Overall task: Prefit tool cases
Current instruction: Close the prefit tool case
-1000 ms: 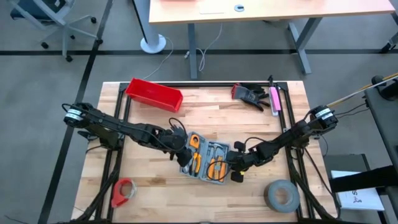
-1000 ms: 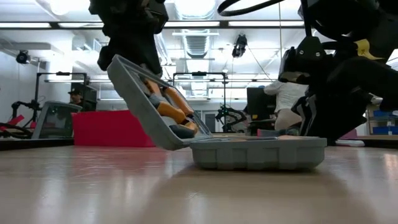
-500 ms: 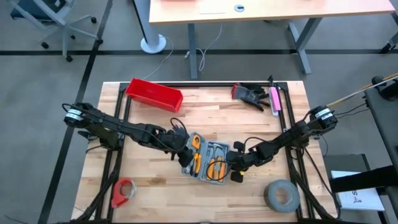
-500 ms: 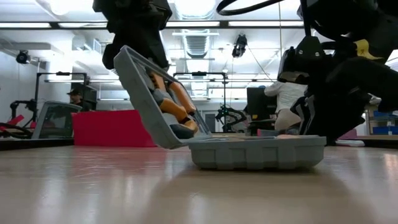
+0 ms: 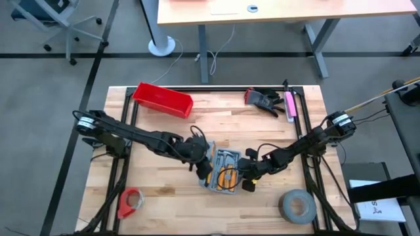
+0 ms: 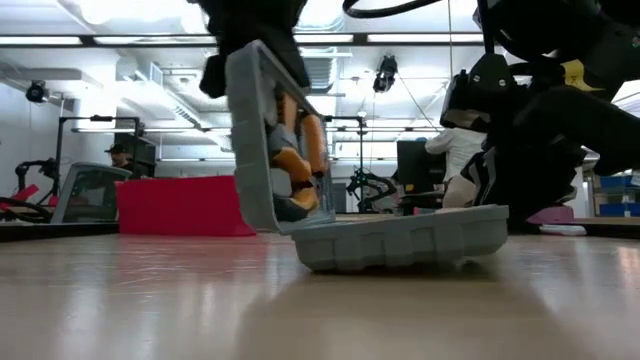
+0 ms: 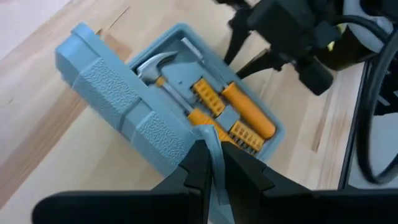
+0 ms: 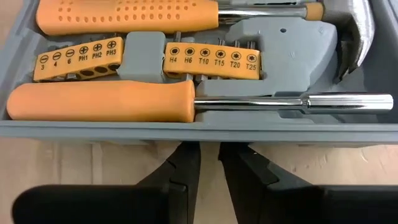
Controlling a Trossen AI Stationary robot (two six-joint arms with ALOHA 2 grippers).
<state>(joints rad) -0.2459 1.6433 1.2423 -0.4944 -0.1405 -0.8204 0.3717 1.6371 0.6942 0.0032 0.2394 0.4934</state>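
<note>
The left gripper [image 7: 208, 163] is clamped on the raised, textured grey-blue lid of the moulded plastic tool case [image 5: 220, 169] mid-table, while the right gripper [image 8: 209, 163], fingers nearly together, meets its base wall.

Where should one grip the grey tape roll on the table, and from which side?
Grip the grey tape roll across its wall, one finger in the centre hole and one outside, coming straight down from above. It lies flat with the hole facing up, and its full width looks too broad to span.
</note>
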